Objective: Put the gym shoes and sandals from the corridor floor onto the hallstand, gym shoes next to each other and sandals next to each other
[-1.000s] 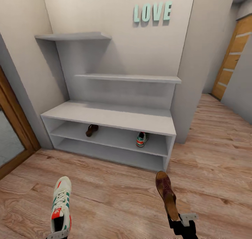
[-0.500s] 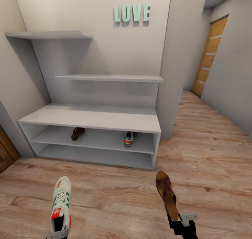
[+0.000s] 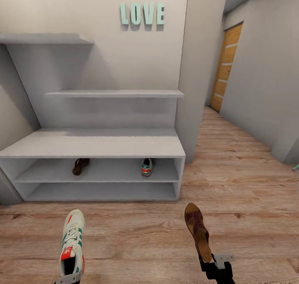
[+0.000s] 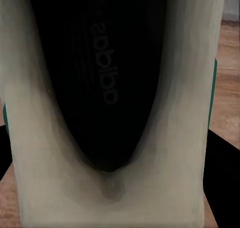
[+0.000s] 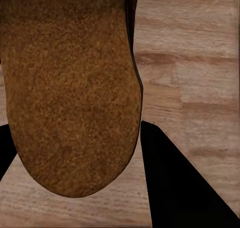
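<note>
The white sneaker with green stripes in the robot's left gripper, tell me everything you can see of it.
The white lace-up sneaker with green side stripes has a red-orange tongue patch and heel. In the head view it is held by its heel end in the left gripper, toe pointing forward toward the white shoe rack, raised over the wood-plank floor. The left wrist view looks into its dark insole with faint lettering.

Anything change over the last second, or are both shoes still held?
Only the view changed: the camera swung, so the rack now sits lower left and the corridor door shows more. The left gripper still holds its gym shoe, the right gripper its sandal. The shelved sandal and gym shoe stayed put.
</note>
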You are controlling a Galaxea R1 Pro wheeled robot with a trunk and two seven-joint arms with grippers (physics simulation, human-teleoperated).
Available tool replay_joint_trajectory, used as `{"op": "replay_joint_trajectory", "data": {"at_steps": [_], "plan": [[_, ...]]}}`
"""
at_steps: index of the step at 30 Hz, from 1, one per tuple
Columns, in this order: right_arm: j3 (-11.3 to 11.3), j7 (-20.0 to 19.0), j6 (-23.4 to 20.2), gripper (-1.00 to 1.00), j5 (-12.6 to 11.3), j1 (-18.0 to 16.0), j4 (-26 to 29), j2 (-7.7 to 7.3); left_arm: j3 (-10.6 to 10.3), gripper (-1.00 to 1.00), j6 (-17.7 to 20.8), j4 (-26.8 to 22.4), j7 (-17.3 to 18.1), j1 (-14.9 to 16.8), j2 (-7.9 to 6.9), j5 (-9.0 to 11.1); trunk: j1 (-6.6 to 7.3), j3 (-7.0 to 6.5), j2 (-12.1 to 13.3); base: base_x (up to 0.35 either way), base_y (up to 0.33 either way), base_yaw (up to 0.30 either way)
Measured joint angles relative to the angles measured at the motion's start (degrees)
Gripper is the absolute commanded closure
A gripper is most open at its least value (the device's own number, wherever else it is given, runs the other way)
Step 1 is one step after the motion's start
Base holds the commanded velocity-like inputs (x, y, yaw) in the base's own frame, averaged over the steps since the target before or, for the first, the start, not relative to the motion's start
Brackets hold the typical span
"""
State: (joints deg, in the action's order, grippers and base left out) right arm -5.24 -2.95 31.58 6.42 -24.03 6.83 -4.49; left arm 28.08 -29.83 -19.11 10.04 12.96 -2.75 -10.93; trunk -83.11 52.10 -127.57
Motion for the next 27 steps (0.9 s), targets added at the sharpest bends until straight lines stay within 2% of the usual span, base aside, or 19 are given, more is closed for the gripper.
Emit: {"op": "replay_joint_trajectory", "data": {"at_steps": [6,27], "plan": [[0.0,0.0,0.0,1.0,-0.1,0.0,0.0,0.0,0.0,1.0,0.0,0.0,0.0,0.0,0.0,0.0,0.0,0.0,0.0,0.002,0.053,-0.161],[-0.2,0.1,0.1,1.0,0.0,0.0,0.4,-0.17,-0.6,1.0,0.7,0.1,0.2,0.2,0.05,-0.6,0.0,0.0,0.0,0.0,0.001,-0.004]]}}
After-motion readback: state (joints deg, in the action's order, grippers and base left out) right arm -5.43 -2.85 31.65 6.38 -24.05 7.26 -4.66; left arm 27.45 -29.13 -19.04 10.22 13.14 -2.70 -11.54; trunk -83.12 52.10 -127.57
